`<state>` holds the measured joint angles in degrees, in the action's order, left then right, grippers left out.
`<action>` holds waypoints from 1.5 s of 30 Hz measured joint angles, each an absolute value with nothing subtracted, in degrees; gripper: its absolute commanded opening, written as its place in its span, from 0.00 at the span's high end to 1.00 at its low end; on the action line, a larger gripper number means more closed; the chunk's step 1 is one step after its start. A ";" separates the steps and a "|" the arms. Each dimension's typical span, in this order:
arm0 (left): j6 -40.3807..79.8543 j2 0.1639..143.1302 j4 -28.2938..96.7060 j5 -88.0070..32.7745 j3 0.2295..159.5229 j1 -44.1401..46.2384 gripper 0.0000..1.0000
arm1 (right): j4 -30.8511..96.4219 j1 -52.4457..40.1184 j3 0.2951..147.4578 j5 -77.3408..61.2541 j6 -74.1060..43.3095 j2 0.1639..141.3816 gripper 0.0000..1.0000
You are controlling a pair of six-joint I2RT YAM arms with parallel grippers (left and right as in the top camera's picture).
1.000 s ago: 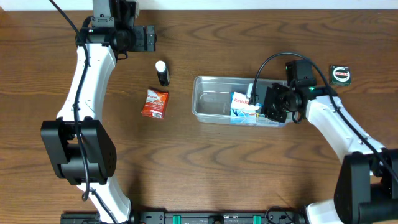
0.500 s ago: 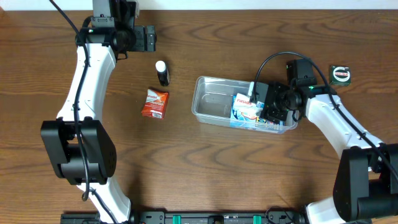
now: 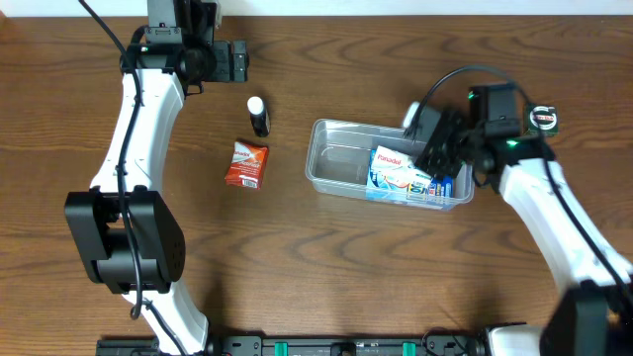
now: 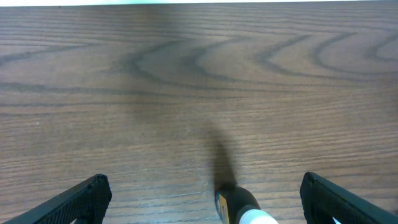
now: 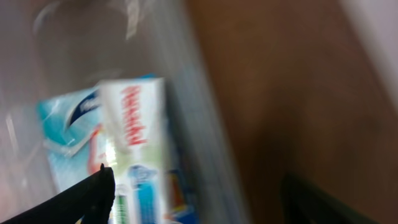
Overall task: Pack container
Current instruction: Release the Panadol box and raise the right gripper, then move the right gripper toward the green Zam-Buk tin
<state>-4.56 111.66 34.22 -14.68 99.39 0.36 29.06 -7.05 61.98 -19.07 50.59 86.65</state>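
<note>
- The right claw [image 3: 432, 148] sits over the right end of the clear tub [image 3: 336, 168], higher and further back than a second ago, when it was down among the contents.
- Its jaws are now spread wide with nothing between them. The wrist view shows both dark fingers apart, with only the tub, its contents and the table seen beyond the gap. A second ago they were much closer together.
- The white box [image 3: 393, 158] with red lettering and the blue carton [image 3: 410, 184] under it stay behind in the right half of the tub, lying flat and free of the claw. This looks like a completed drop.
- The tub stands on the table right of centre. Its right end seems to have swung slightly toward the robot since a second ago. Its left half is bare.
- The left claw [image 3: 237, 62] has not moved. It hangs at the far left of the table, jaws wide apart and empty.
- The black tube with a white cap [image 3: 258, 116] and the orange packet [image 3: 245, 164] lie where they were, on the table left of the tub and well apart from it.
- A small square green box lies beyond the tub's right end.
- Judging from this, packing is partly done, and the loose items outside the tub are probably next.
</note>
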 measured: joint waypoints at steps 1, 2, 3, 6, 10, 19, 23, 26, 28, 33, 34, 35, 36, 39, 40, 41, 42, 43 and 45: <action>-4.56 111.66 34.24 -14.68 99.39 0.36 0.02 | 28.91 -6.85 62.61 -18.09 48.77 85.12 0.34; -4.56 111.66 34.22 -14.68 99.39 0.38 0.02 | 28.86 -6.59 63.11 -17.39 46.89 83.64 0.43; -4.56 111.66 34.22 -14.68 99.39 0.36 0.02 | 29.19 -6.35 63.46 -16.47 44.01 82.02 0.55; -4.56 111.66 34.24 -14.68 99.39 0.36 0.02 | 32.67 -6.07 63.79 -15.27 34.68 78.32 0.92; -4.56 111.66 34.22 -14.68 99.39 0.36 0.02 | 42.85 -6.17 63.79 -14.50 18.90 74.41 0.99; -4.56 111.66 34.24 -14.70 99.39 0.36 0.02 | 68.27 -8.16 63.68 -15.03 -1.45 72.31 0.99; -4.56 111.66 34.24 -14.68 99.39 0.36 0.02 | 73.89 -8.29 63.66 -15.49 -4.38 72.31 0.99; -4.56 111.66 34.24 -14.68 99.39 0.36 0.02 | 73.14 -8.27 63.57 -14.17 -5.48 72.31 0.99; -4.56 111.66 34.22 -14.68 99.39 0.36 0.02 | 71.81 -8.29 63.09 -13.32 -5.82 72.31 0.99; -4.56 111.66 34.22 -14.68 99.37 0.38 0.02 | 65.14 -8.27 58.28 -11.84 -7.66 73.45 0.99; -4.56 111.66 34.22 -14.68 99.35 0.36 0.02 | 63.88 -8.27 57.28 -11.70 -7.94 74.11 0.99; -4.56 111.66 34.24 -14.68 99.35 0.36 0.02 | 62.28 -8.29 56.23 -11.62 -8.16 74.85 0.99; -4.56 111.66 34.22 -14.68 99.35 0.38 0.02 | 61.14 -8.29 55.53 -11.46 -8.38 75.59 0.99; -4.56 111.66 34.22 -14.68 99.35 0.36 0.02 | 57.71 -8.27 54.28 -10.90 -8.82 78.19 0.99; -4.56 111.66 34.22 -14.68 99.35 0.36 0.02 | 56.80 -8.29 54.24 -10.31 -8.99 79.00 0.99; -4.56 111.66 34.24 -14.68 99.35 0.36 0.02 | 55.96 -8.27 54.24 -9.65 -9.15 79.75 0.99; -4.56 111.66 34.22 -14.68 99.35 0.36 0.02 | 55.09 -8.29 54.22 -8.51 -9.26 80.55 0.99; -4.56 111.66 34.24 -14.68 99.35 0.36 0.02 | 54.39 -8.29 54.22 -7.38 -9.43 81.19 0.99; -4.56 111.66 34.22 -14.70 99.35 0.36 0.02 | 53.19 -8.29 54.19 -5.06 -9.67 82.08 0.99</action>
<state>-4.56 111.66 34.22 -14.70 99.35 0.36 53.19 -8.29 54.19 -5.06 -9.67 82.08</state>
